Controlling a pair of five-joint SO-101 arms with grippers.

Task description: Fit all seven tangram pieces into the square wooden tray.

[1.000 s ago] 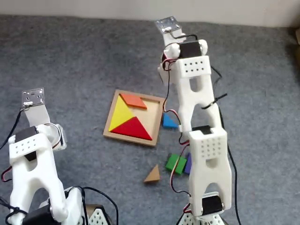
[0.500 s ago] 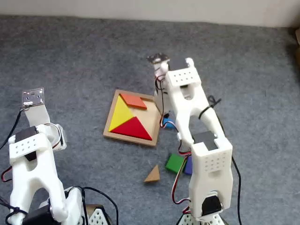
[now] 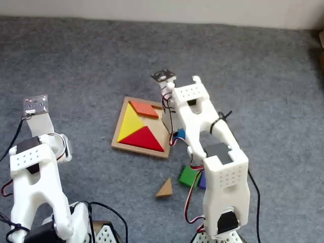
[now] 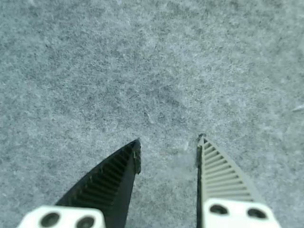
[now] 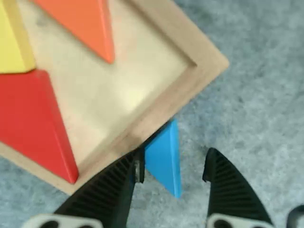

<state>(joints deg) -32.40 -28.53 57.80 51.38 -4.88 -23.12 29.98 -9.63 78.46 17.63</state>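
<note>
The square wooden tray (image 3: 169,137) lies mid-carpet and holds an orange piece (image 3: 144,109), a yellow triangle (image 3: 129,123) and a red triangle (image 3: 146,136). A blue triangle (image 3: 180,134) rests on the carpet against the tray's right rim. In the right wrist view my right gripper (image 5: 173,160) is open just above the carpet, its fingers on either side of the blue triangle (image 5: 164,159) beside the tray rim (image 5: 190,85). My left gripper (image 4: 168,146) is open over bare carpet, holding nothing.
A green piece (image 3: 189,175), a purple piece (image 3: 203,178) and a tan triangle (image 3: 164,188) lie on the carpet near the right arm's base. The left arm (image 3: 33,162) stands at the lower left, well away from the tray. Grey carpet stretches all around.
The right arm has pulled back from its far reach and dropped down to the tray's right edge, over the blue triangle. The left arm has not moved.
</note>
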